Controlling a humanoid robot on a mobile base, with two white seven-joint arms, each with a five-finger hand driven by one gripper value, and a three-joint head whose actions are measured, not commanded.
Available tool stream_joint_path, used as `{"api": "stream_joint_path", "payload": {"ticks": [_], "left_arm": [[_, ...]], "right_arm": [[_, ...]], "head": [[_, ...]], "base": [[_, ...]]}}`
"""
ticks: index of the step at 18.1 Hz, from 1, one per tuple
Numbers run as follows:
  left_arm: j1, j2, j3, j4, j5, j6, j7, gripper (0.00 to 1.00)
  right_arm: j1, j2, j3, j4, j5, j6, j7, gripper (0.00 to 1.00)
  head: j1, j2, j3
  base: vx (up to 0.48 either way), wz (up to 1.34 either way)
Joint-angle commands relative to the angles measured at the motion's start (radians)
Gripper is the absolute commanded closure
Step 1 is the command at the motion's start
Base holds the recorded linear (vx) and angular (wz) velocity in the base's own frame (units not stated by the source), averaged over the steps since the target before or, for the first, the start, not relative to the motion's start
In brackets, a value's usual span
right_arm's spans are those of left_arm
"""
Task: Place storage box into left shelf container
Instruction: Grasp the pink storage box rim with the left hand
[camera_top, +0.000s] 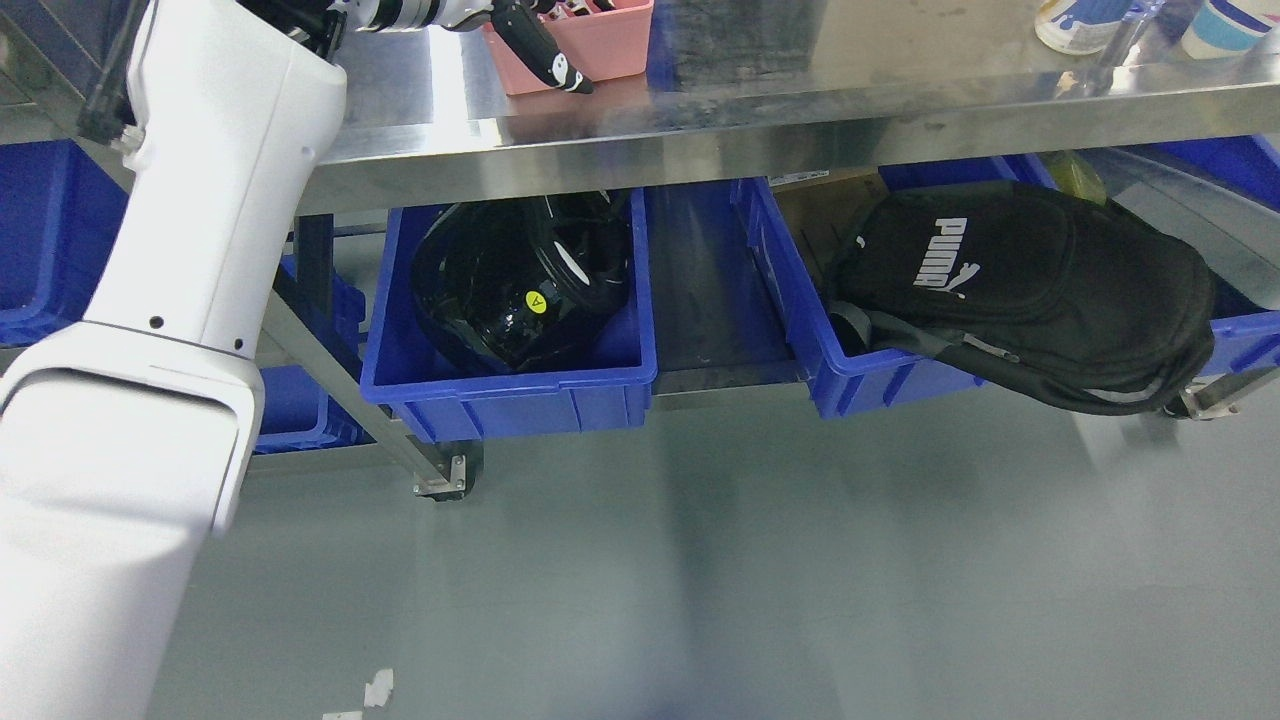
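Observation:
A pink storage box (600, 45) stands on the steel table (800, 110) at the top edge of the head view. My left arm (190, 260) rises from the lower left, and its hand (530, 40) is at the box's left front corner. One black finger (550, 62) lies down the outside of the box's front wall, and the rest of the hand reaches over the rim, cut off by the picture's top edge. The hand looks closed on the box's wall. The right arm does not show.
Under the table, a blue bin (510, 385) holds a black helmet (520, 280), and a blue bin (850, 370) to its right holds a black backpack (1030, 290). More blue bins (40, 240) are at the far left. Cups (1075, 20) and a clear object (740, 35) stand on the table.

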Motion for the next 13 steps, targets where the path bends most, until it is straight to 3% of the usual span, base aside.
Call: {"api": "stream_joint_path", "payload": {"ticks": [1, 6, 9, 11, 13], "left_arm": [[0.009, 0.003, 0.040, 0.053, -0.008, -0.058, -0.006, 0.79], [0.024, -0.001, 0.184, 0.050, -0.006, -0.149, 0.001, 0.98], [0.048, -0.065, 0.401, 0.042, 0.003, -0.175, 0.003, 0.99], [0.082, -0.065, 0.563, 0.018, 0.006, -0.215, 0.004, 0.99], [0.104, -0.065, 0.614, 0.001, 0.065, -0.275, 0.015, 0.99]], "right_arm": [[-0.008, -0.017, -0.003, -0.017, -0.002, -0.001, -0.001, 0.00], [-0.008, -0.017, -0.003, -0.017, -0.002, -0.001, 0.001, 0.00], [-0.008, -0.017, -0.003, -0.017, -0.002, -0.001, -0.001, 0.00], [-0.008, -0.017, -0.003, -0.017, -0.002, -0.001, 0.001, 0.00], [-0.008, -0.017, -0.003, -0.017, -0.002, -0.001, -0.001, 0.00]], "head": [[0.0000, 0.000, 0.000], [0.0000, 0.000, 0.000], [0.0000, 0.000, 0.000], [0.0000, 0.000, 0.000], [0.0000, 0.000, 0.000]], "base": [[0.000, 0.00], [0.000, 0.00], [0.000, 0.00], [0.000, 0.00], [0.000, 0.00]]}}
